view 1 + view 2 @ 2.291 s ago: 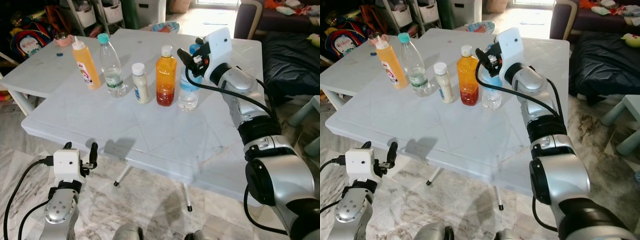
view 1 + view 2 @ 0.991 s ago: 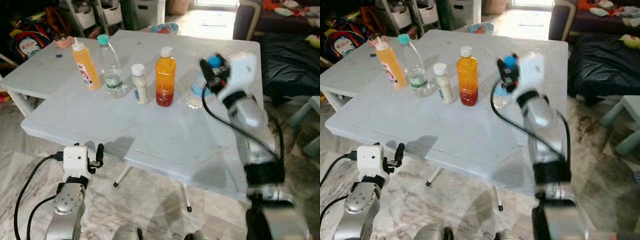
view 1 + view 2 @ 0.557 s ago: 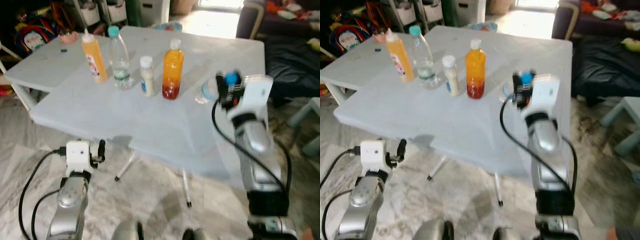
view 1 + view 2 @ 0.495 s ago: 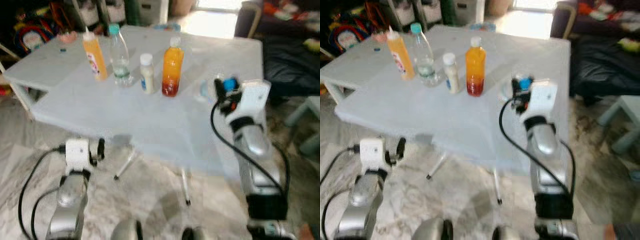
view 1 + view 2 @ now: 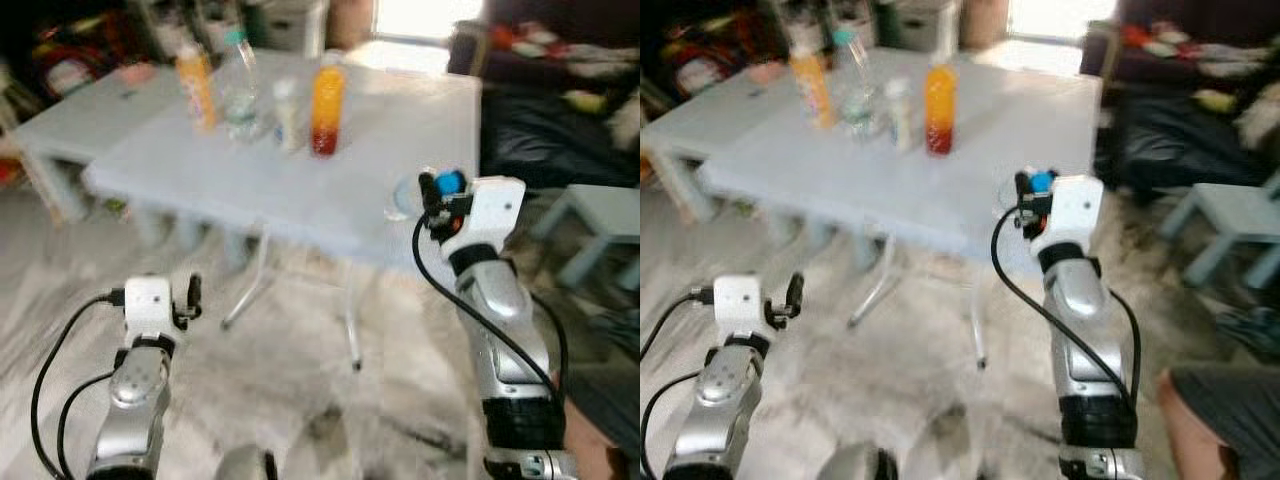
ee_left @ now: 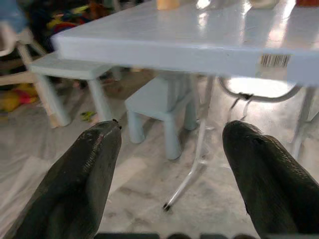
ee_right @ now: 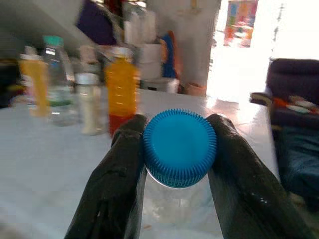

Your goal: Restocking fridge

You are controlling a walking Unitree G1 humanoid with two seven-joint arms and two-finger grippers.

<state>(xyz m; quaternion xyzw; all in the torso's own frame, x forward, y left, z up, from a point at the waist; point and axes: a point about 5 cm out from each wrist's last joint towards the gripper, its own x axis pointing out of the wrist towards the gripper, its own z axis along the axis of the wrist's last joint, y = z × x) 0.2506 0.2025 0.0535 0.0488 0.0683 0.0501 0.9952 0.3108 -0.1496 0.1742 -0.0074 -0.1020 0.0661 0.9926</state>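
- The table (image 5: 300, 190) sat beyond and to the left of my right gripper (image 7: 178, 149); a couple of seconds before, I had been standing right over it, so I judged the robot had backed off and begun turning away.
- Four bottles remained on the tabletop, well apart from the claw: the orange juice bottle (image 7: 121, 87) nearest, then the small white bottle (image 7: 88, 103), the clear water bottle (image 7: 57, 79) and the yellow squeeze bottle (image 7: 33, 84).
- The blue-capped water bottle (image 7: 179, 147) had left the row and was now pinched at the neck between the right fingers (image 7: 119, 169), held off the table.
- My left gripper (image 6: 169, 164) hung low with fingers spread, holding nothing.
- I read this as pickup done, with the carry to the fridge next.
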